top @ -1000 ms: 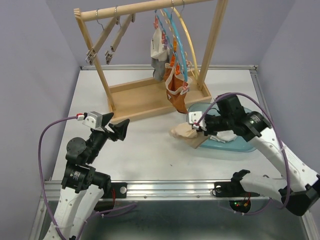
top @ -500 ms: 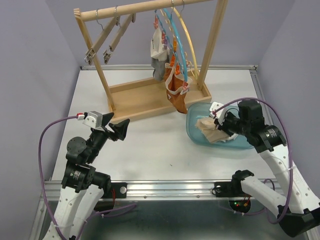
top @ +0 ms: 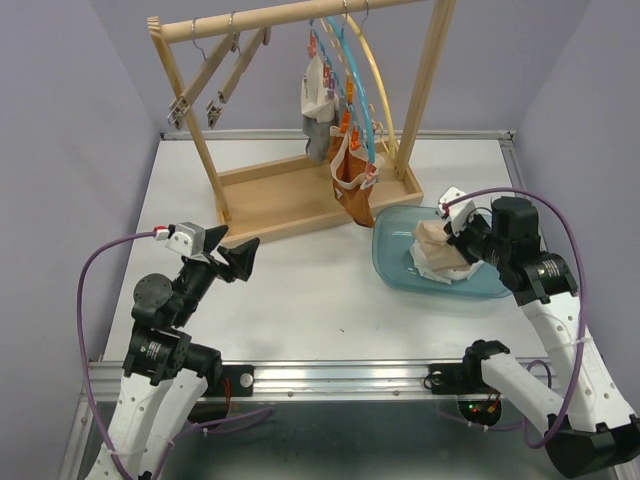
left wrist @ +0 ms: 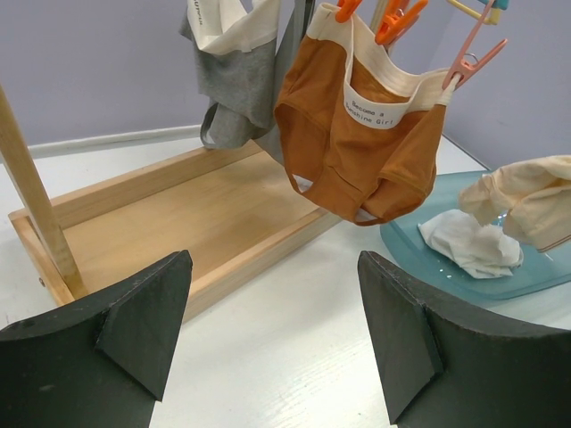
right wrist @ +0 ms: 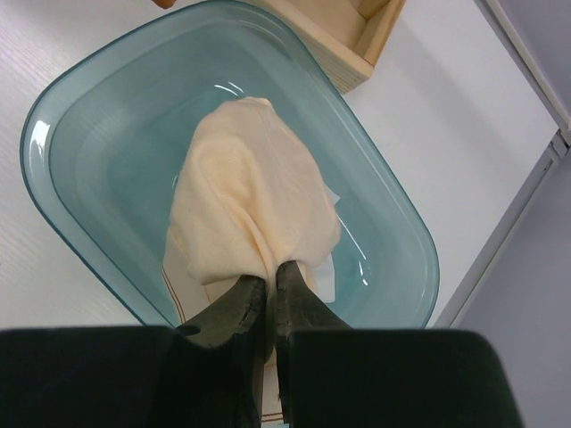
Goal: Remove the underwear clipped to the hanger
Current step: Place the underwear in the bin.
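Underwear is what we are taking off the hanger (top: pixel 341 47), and right now we are doing the drop-off step for one piece.

Closest to us, the left gripper (left wrist: pixel 275 260) is hanging fairly high over the tabletop (top: pixel 300 290). Its fingers are spread wide apart and are holding nothing. It is pointing at the wooden rack (top: pixel 300 192), and its arm is bent up close to its base.

A little farther out, the right arm is reaching in from the side with its wrist tipped down over the blue tub (right wrist: pixel 98 116). The right gripper (right wrist: pixel 268 287) is pinching its fingers tight together on the beige underwear (right wrist: pixel 254 201). That piece is hanging in a soft lump over the middle of the tub. The white underwear (left wrist: pixel 468 245) is lying in the tub under it.

We think the next move is letting go, with the beige piece kept over the middle so it is not landing on the rim.

Farthest away, the orange-brown underwear (left wrist: pixel 357 152) and the grey underwear (left wrist: pixel 232 85) are hanging from clips (left wrist: pixel 393 18) on the hanger. We think those two are next, so the job is about half done.
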You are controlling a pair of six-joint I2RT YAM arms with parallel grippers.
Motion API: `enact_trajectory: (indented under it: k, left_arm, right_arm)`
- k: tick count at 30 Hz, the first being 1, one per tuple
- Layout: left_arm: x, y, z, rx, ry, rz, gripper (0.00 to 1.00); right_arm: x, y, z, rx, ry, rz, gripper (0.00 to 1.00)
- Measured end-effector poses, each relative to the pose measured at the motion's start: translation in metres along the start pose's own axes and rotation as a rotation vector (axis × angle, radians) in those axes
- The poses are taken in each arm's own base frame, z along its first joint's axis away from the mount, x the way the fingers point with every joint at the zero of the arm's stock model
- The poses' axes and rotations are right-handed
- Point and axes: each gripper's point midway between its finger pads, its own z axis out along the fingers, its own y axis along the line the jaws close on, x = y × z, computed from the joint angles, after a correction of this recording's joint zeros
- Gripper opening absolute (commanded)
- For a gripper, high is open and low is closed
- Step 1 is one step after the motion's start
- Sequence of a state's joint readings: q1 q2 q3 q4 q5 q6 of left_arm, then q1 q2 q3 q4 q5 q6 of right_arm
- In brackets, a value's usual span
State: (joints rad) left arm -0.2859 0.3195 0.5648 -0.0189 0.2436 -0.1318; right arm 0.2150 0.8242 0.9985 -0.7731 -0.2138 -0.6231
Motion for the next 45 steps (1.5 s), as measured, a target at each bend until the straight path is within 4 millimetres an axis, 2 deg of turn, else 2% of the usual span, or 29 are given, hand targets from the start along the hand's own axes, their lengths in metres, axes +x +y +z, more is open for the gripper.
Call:
enact_trajectory:
  k: [8,14,20,22,23,24,27,34,38,43,45]
  left_arm:
    - [0.0,-0.001,0.0,0.007,0.001,0.0,0.86]
    - [0.0,-0.002,0.0,0.011,0.001,0.0,0.86]
    - [0.0,-0.002,0.0,0.012,0.0,0.0,0.86]
    - [0.0,-0.002,0.0,0.012,0.0,0.0,0.86]
    - [0.0,-0.002,0.0,0.012,0.001,0.0,0.86]
    - [0.0,-0.002,0.0,0.013,0.001,0.0,0.86]
    - [0.0,-0.003,0.0,0.015,0.001,0.0,0.86]
    - [0.0,-0.003,0.0,0.019,0.002,0.0,0.86]
    - [0.0,-0.003,0.0,0.019,0.003,0.0,0.86]
    - [0.001,-0.003,0.0,0.018,0.005,-0.001,0.86]
    - [0.002,-0.003,0.001,0.018,0.008,-0.001,0.86]
  right_arm:
    - [0.003,-0.017,-0.003,0.103,0.007,0.047,0.01]
    - [0.023,-0.016,0.011,0.104,0.062,0.074,0.02]
    - [0.061,-0.015,0.031,0.088,0.163,0.124,0.63]
    - [0.071,-0.014,0.037,0.075,0.188,0.135,0.8]
    - [0.077,-0.013,0.039,0.068,0.203,0.147,0.85]
    - [0.08,-0.013,0.043,0.057,0.212,0.152,0.98]
    - [0.083,-0.013,0.047,0.039,0.214,0.161,1.0]
    - [0.066,-0.003,0.049,-0.036,0.137,0.165,1.0]
    - [0.037,-0.004,0.045,-0.072,0.048,0.156,1.0]
    - [-0.015,-0.011,0.03,-0.12,-0.096,0.134,1.0]
    - [-0.029,-0.012,0.023,-0.135,-0.136,0.127,1.0]
